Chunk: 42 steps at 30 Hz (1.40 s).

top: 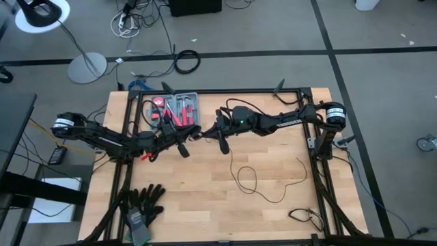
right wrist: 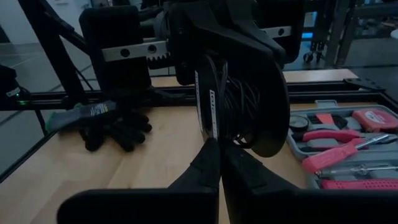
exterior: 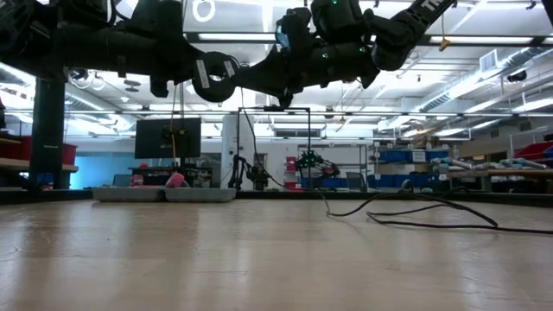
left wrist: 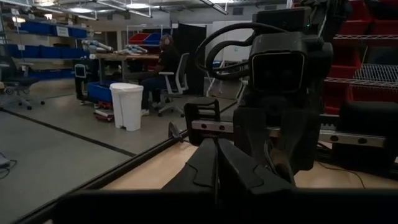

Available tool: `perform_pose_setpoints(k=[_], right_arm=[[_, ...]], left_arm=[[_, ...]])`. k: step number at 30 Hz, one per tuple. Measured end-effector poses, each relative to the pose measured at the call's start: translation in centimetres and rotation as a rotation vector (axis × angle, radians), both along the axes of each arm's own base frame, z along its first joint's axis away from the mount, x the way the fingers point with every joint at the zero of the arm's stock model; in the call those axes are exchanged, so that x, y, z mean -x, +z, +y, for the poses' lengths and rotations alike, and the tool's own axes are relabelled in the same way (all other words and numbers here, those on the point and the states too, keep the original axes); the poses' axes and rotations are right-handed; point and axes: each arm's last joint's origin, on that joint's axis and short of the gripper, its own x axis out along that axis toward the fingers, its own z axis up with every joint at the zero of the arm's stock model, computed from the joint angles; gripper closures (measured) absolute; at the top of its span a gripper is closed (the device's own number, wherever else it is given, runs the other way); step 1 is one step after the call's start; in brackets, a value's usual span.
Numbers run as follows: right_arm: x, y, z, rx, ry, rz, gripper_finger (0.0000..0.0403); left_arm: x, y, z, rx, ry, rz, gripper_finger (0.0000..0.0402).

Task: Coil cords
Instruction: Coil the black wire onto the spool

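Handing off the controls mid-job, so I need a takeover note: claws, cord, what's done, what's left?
Left claw: shut, raised over the back middle of the table, with cord turns and the round puck bunched at its fingers.
Right claw: shut, close in front of the left one, apparently pinching the puck's rim.
Cord: the rest lies slack on the table's right half.
Done: some turns gathered.
Left: coil in the loose length.
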Motion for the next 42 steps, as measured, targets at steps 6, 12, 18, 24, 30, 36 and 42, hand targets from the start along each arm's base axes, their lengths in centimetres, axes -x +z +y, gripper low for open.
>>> perform_pose_setpoints(k=[6, 12, 18, 24, 30, 36, 42], right_arm=[[0.0, 0.0, 0.0, -0.002, 0.005, 0.003, 0.0402], [0.1, -0.3, 0.0, -0.01, 0.003, 0.032, 0.0402], [0.1, -0.4, 0.0, -0.011, 0.003, 0.041, 0.0403], [0.2, -0.7, -0.1, -0.018, 0.001, 0.074, 0.0403], [0.3, -1.1, 0.1, -0.033, 0.05, 0.117, 0.0403], [0.5, -1.7, 0.3, -0.032, 0.095, 0.179, 0.0403], [0.6, -1.7, 0.4, -0.029, 0.103, 0.192, 0.0403]], left_arm=[[0.0, -0.1, 0.0, 0.004, 0.003, 0.012, 0.0358], [0.0, -0.2, 0.1, -0.001, 0.026, 0.027, 0.0311], [0.6, 0.3, 0.1, 0.008, -0.004, 0.046, 0.0289], [2.5, 1.4, 0.2, 0.036, -0.009, 0.091, 0.0289], [3.2, 2.7, 0.0, 0.075, -0.104, 0.288, 0.0289], [2.4, 3.8, -0.2, 0.087, -0.146, 0.409, 0.0289], [1.5, 2.5, 0.1, 0.095, -0.122, 0.496, 0.0296]])
